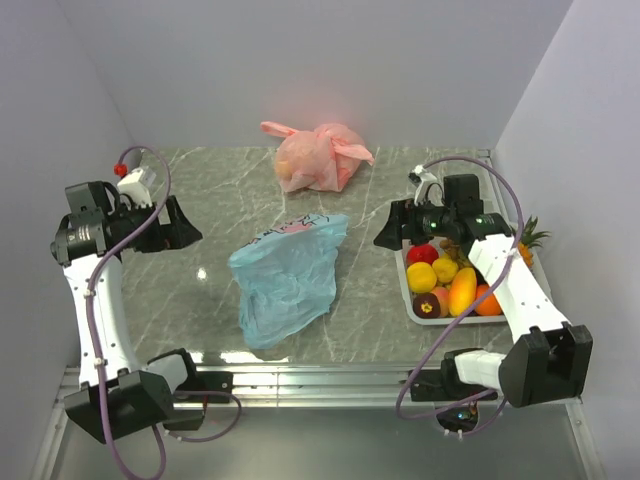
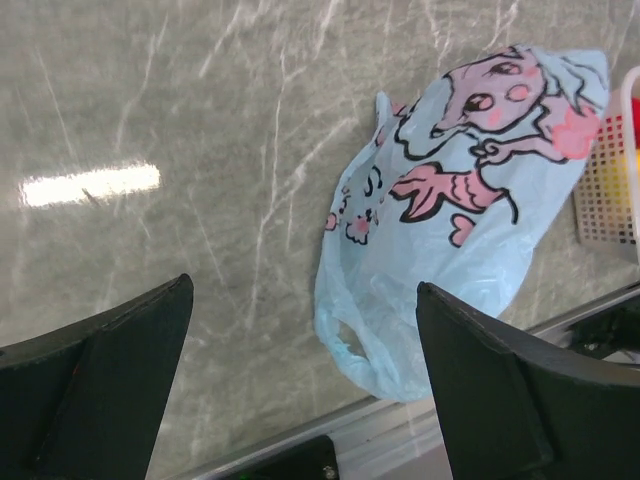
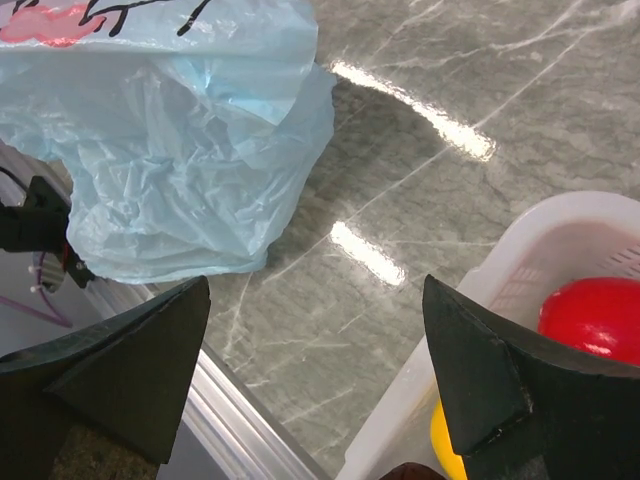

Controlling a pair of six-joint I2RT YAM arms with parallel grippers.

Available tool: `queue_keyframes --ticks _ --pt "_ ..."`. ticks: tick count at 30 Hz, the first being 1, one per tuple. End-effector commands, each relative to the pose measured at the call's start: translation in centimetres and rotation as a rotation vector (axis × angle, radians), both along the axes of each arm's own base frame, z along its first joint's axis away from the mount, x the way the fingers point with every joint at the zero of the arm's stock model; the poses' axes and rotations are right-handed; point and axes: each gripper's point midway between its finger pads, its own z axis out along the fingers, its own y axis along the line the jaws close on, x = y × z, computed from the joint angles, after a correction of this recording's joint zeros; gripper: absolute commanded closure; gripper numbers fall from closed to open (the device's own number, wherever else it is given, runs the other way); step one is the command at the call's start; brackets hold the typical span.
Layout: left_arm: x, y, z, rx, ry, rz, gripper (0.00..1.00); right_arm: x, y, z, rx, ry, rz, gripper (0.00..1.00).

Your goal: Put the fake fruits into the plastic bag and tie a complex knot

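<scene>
The light-blue plastic bag [image 1: 285, 275] with pink and dark cartoon print lies flat in the middle of the table; it also shows in the left wrist view [image 2: 460, 230] and the right wrist view [image 3: 170, 150]. The fake fruits [image 1: 450, 280], red, yellow, orange and dark purple, sit in a white tray [image 1: 408, 290] at the right, with the pineapple [image 1: 528, 240] behind. A red fruit [image 3: 590, 315] shows in the right wrist view. My left gripper [image 1: 185, 228] is open and empty, left of the bag. My right gripper [image 1: 392, 232] is open and empty, at the tray's far left corner.
A pink-orange knotted bag [image 1: 315, 155] with fruit inside lies at the back of the table. Grey walls close in on the left, back and right. A metal rail [image 1: 320, 375] runs along the table's near edge.
</scene>
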Motion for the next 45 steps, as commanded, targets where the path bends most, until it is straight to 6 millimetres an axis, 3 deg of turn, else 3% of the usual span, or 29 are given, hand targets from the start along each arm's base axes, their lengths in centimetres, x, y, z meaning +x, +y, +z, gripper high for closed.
queue_keyframes --ticks 1,6,12,22,27,30,31,33,34,36,37,39,42,44,45 --pt "0.3 -0.3 3.5 0.073 -0.13 -0.11 0.01 1.2 0.5 1.4 0.031 -0.054 0.024 0.07" --pt "-1.5 -2.1 6.0 0.276 -0.356 -0.375 0.01 3.3 2.5 1.2 0.016 -0.063 0.046 0.11" --pt "-4.0 -5.9 2.4 0.469 -0.442 -0.682 0.01 5.4 5.8 0.3 0.019 -0.034 0.068 0.11" --pt "-1.9 -10.7 -1.3 0.437 -0.392 -0.813 0.01 6.6 9.1 -2.2 0.072 0.07 0.123 0.11" --pt "-0.1 -11.3 -3.8 0.487 -0.366 -0.808 0.01 6.1 10.9 -3.0 0.139 0.134 0.191 0.18" --pt "0.5 -11.2 -4.2 0.505 -0.352 -0.811 0.18 5.7 11.4 -2.8 0.185 0.155 0.224 0.51" --pt "0.6 -11.1 -4.1 0.501 -0.346 -0.798 0.36 5.2 11.5 -2.4 0.206 0.161 0.248 0.73" --pt "0.6 -10.8 -3.6 0.508 -0.338 -0.778 0.5 4.9 10.8 -1.7 0.233 0.152 0.245 0.95" --pt "0.5 -10.7 -3.3 0.504 -0.337 -0.773 0.69 5.4 9.6 -1.2 0.247 0.139 0.212 1.0" --pt "-0.4 -10.2 -2.4 0.476 -0.347 -0.765 0.82 5.1 7.8 0.4 0.289 0.102 0.177 1.0" --pt "-0.7 -10.0 -2.1 0.467 -0.356 -0.758 0.83 5.8 5.8 0.9 0.3 0.083 0.122 1.0" --pt "-1.7 -9.9 -1.7 0.459 -0.387 -0.759 0.86 5.4 4.2 1.7 0.289 0.043 0.094 1.0" --pt "-2.1 -10.1 -1.7 0.436 -0.413 -0.739 1.0 4.6 3.6 1.4 0.259 0.03 0.095 1.0" --pt "-2.1 -10.4 -1.8 0.418 -0.403 -0.747 1.0 4.7 3.7 1.2 0.269 0.045 0.076 0.99" --pt "-2.1 -10.6 -1.6 0.411 -0.403 -0.754 1.0 4.7 3.9 1.0 0.271 0.061 0.076 0.82"
